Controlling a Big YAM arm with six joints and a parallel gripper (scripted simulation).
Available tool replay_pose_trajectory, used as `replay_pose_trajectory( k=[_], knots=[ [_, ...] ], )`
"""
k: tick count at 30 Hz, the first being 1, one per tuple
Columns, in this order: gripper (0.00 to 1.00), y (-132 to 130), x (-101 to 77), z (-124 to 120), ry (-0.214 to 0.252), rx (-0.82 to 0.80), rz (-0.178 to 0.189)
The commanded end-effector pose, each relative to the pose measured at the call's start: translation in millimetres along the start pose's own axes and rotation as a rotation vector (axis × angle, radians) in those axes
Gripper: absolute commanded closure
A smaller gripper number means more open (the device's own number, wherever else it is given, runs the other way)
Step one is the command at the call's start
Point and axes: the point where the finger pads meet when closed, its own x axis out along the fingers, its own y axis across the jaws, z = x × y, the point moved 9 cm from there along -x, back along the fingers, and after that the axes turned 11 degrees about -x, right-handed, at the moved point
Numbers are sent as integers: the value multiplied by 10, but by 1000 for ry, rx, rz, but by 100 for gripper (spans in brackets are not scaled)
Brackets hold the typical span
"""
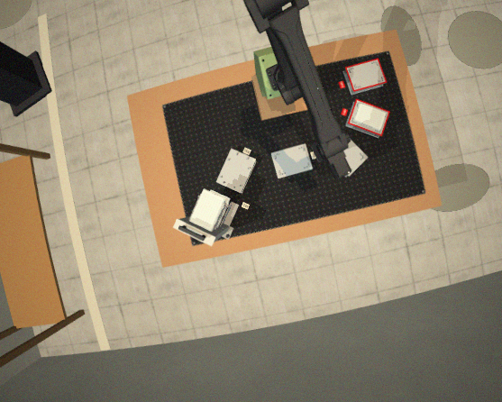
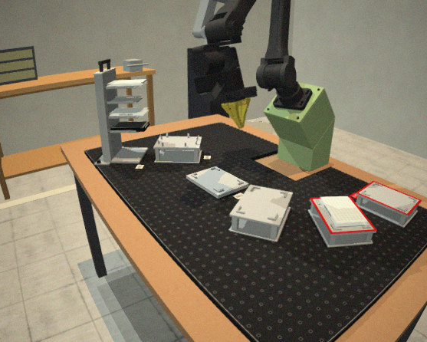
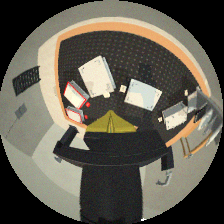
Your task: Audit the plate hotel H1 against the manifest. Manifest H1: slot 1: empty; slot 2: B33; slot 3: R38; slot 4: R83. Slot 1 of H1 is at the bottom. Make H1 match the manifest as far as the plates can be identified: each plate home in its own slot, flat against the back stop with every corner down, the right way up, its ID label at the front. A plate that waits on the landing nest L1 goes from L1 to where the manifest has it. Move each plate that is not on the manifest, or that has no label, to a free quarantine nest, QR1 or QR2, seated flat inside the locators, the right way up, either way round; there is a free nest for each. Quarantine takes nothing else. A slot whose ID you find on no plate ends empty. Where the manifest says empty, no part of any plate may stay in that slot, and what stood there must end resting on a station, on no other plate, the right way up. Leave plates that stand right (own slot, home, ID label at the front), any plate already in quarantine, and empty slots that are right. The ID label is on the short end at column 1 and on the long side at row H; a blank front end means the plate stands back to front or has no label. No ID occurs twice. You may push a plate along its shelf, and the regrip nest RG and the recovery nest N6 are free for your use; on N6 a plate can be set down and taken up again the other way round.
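I've got the gripper [image 2: 238, 111] pinched fully closed with nothing in it, hanging high above the mat, well right of the plate hotel [image 2: 101, 115]. The hotel carries plates on its upper shelves (three, I think; it's small in the exterior view). One red-edged quarantine nest [image 2: 342, 230], far right of the hotel, holds a white plate [image 2: 345, 211].

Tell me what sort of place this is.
Probably a lab automation bench: a plate hotel with shelved plates, red-edged quarantine nests on a black pegboard table, and one robot arm.
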Motion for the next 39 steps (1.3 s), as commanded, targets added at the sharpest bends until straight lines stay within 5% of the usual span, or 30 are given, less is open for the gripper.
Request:
replay_pose_trajectory(
  k=[1,6,10,13,20,24,27,29,39],
  knots=[
    [100,-91,-63,-52,-8,8,-15],
    [100,-146,-111,-87,-47,84,-98],
    [100,-269,-156,-183,-23,77,-99],
    [100,-307,-188,-212,-50,148,-170],
    [100,-402,-242,-315,-37,146,-184],
    [100,-452,-285,-384,-50,218,-253],
    [100,-441,-352,-412,-52,237,-269],
    [100,-469,-596,-258,-101,207,-285],
    [100,-506,-711,-300,-92,206,-286]
  ],
)
